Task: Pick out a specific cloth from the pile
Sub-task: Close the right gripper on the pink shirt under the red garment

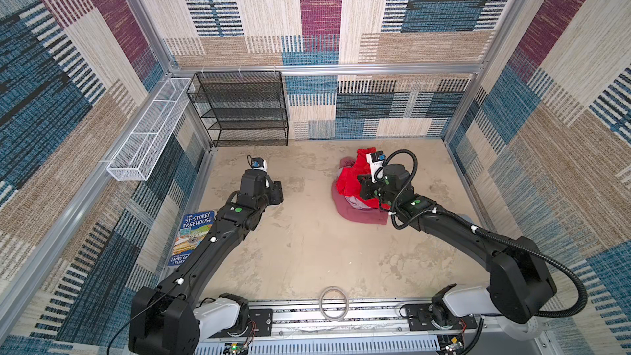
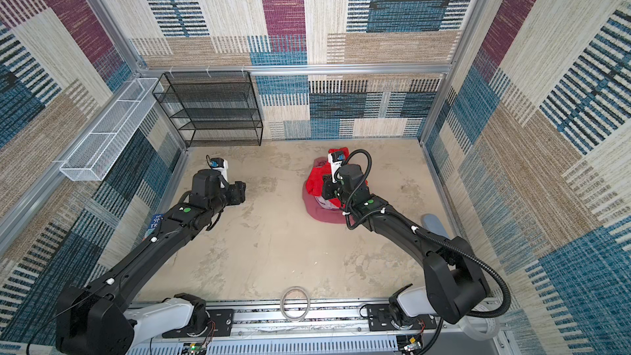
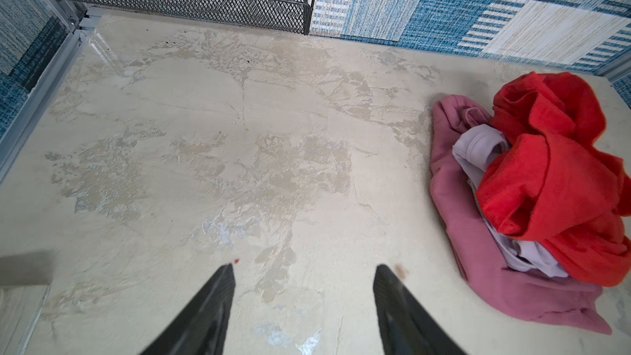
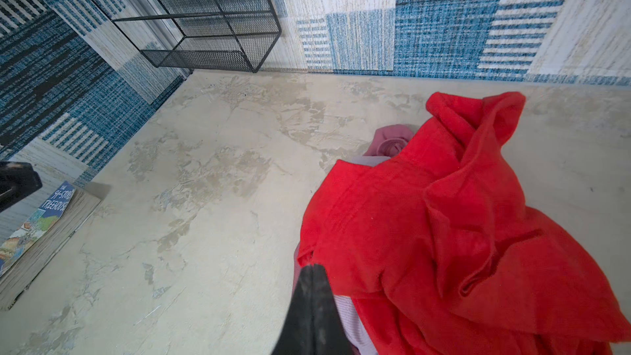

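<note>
Here the dusty rose-pink matte cloth (image 3: 485, 268) lies at the bottom of the heap of soft cloths (image 1: 355, 196), right of the middle of the beige mottled table (image 3: 205, 131). Only its left and near borders show, because the bright red soft cloth (image 4: 444, 216) and the pale lilac-grey cloth (image 3: 478, 148) sit on it. I think the red one must come off first. The right gripper (image 4: 312, 269) has its jaws together, the tip at the red cloth's edge; whether it pinches a fold I cannot tell. The left gripper (image 3: 305, 268), jaws apart and empty, hangs over bare table left of the heap.
</note>
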Action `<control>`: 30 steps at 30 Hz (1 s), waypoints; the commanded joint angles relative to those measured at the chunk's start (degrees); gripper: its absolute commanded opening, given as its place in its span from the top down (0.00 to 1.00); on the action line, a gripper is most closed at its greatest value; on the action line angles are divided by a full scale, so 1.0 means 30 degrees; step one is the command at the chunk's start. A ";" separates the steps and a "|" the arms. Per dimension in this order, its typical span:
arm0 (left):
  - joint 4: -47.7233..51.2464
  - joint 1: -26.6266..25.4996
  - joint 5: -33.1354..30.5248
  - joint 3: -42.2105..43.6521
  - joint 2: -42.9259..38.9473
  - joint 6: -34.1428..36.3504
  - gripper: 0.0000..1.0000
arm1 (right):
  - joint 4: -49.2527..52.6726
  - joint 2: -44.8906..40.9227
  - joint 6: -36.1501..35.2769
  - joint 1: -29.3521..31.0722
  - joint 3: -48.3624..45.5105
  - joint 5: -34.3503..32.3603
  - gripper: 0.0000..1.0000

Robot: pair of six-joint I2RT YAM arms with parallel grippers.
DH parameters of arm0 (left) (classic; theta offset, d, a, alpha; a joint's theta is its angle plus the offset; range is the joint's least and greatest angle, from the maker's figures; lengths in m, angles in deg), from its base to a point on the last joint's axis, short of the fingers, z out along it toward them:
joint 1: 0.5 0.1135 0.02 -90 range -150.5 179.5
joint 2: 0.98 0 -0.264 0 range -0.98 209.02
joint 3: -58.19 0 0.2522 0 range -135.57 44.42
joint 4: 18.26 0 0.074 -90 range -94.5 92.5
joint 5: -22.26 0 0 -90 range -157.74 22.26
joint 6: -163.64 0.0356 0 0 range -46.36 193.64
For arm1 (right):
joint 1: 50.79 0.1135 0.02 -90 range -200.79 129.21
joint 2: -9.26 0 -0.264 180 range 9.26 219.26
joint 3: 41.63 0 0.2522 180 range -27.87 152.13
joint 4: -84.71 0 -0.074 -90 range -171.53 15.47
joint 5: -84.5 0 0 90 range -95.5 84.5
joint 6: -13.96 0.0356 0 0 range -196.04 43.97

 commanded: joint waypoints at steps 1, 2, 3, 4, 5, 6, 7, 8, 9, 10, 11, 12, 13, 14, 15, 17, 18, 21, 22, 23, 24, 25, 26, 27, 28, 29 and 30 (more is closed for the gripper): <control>-0.0252 -0.0006 0.0253 -0.0033 -0.0075 -0.0084 0.32 | -0.0270 0.0091 -0.0171 0.0065 -0.0458 0.0302 1.00; -0.0319 0.0005 0.0238 0.0025 -0.0066 -0.0163 0.32 | -0.0419 0.0226 -0.0093 0.0070 -0.0806 0.0472 1.00; -0.0415 -0.0006 0.0278 0.0077 -0.0037 -0.0276 0.32 | -0.0592 0.0359 -0.0069 0.0144 -0.1100 0.0593 1.00; -0.0444 0.0009 0.0389 0.0131 -0.0017 -0.0351 0.32 | -0.0616 0.0522 -0.0040 0.0284 -0.1318 0.0562 1.00; -0.0489 0.0009 0.0520 0.0189 0.0025 -0.0397 0.32 | -0.0677 0.0753 -0.0003 0.0516 -0.1539 0.0478 1.00; -0.0579 -0.0006 0.0589 0.0240 0.0062 -0.0414 0.32 | -0.0817 0.1022 0.0030 0.0765 -0.1781 0.0384 1.00; -0.0627 -0.0006 0.0589 0.0314 0.0126 -0.0414 0.32 | -0.0929 0.1329 0.0034 0.0969 -0.1931 0.0351 1.00; -0.0706 -0.0006 0.0507 0.0322 0.0214 -0.0441 0.32 | -0.1021 0.1716 0.0019 0.1234 -0.2083 0.0242 0.92; -0.0691 -0.0006 0.0447 0.0335 0.0303 -0.0495 0.32 | -0.1070 0.2113 0.0019 0.1482 -0.2145 0.0017 0.78; -0.0675 -0.0006 0.0458 0.0324 0.0330 -0.0584 0.32 | -0.1129 0.2465 -0.0002 0.1685 -0.2152 -0.0077 0.72; -0.0665 -0.0006 0.0587 0.0323 0.0366 -0.0646 0.32 | -0.1254 0.2854 -0.0039 0.1894 -0.2148 -0.0231 0.66; -0.0696 -0.0006 0.0731 0.0323 0.0381 -0.0648 0.32 | -0.1379 0.3223 -0.0032 0.2048 -0.2115 -0.0380 0.60; -0.0694 -0.0006 0.0742 0.0334 0.0374 -0.0649 0.32 | -0.1448 0.3602 0.0004 0.2095 -0.2051 -0.0468 0.56; -0.0683 -0.0006 0.0709 0.0324 0.0393 -0.0594 0.32 | -0.1578 0.3943 0.0059 0.2127 -0.2011 -0.0632 0.53; -0.0678 -0.0006 0.0576 0.0366 0.0387 -0.0562 0.32 | -0.1775 0.4233 0.0091 0.2128 -0.1978 -0.0712 0.52; -0.0701 -0.0006 0.0458 0.0440 0.0369 -0.0618 0.32 | -0.1922 0.4921 0.0143 0.2199 -0.1712 -0.0810 0.52; -0.0700 -0.0006 0.0486 0.0481 0.0353 -0.0641 0.32 | -0.1872 0.5230 0.0176 0.2237 -0.1500 -0.0810 0.52; -0.0589 0.0009 0.0549 0.0488 0.0380 -0.0540 0.32 | -0.1810 0.6105 0.0180 0.2404 -0.0976 -0.1133 0.52; -0.0581 -0.0005 0.0450 0.0524 0.0413 -0.0504 0.32 | -0.1820 0.6374 0.0181 0.2464 -0.0831 -0.1363 0.52; -0.0610 -0.0006 0.0364 0.0555 0.0460 -0.0486 0.32 | -0.1862 0.6639 0.0118 0.2507 -0.0703 -0.1533 0.52; -0.0638 -0.0006 0.0356 0.0557 0.0508 -0.0496 0.32 | -0.1827 0.6889 0.0116 0.2577 -0.0514 -0.1648 0.52; -0.0623 0.0002 0.0381 0.0560 0.0534 -0.0502 0.32 | -0.1819 0.7095 0.0145 0.2632 -0.0396 -0.1811 0.51; -0.0632 -0.0006 0.0428 0.0535 0.0556 -0.0531 0.32 | -0.1718 0.7348 0.0154 0.2724 -0.0189 -0.1917 0.51; -0.0612 -0.0006 0.0458 0.0527 0.0578 -0.0506 0.32 | -0.1581 0.7581 0.0155 0.2785 0.0025 -0.2000 0.51; -0.0587 -0.0006 0.0445 0.0499 0.0598 -0.0452 0.32 | -0.1420 0.7748 0.0151 0.2851 0.0232 -0.2260 0.51; -0.0608 -0.0006 0.0389 0.0461 0.0650 -0.0364 0.32 | -0.1313 0.7970 0.0151 0.2939 0.0403 -0.2722 0.51; -0.0610 -0.0006 0.0300 0.0441 0.0691 -0.0328 0.32 | -0.1239 0.8155 0.0121 0.3031 0.0524 -0.3225 0.51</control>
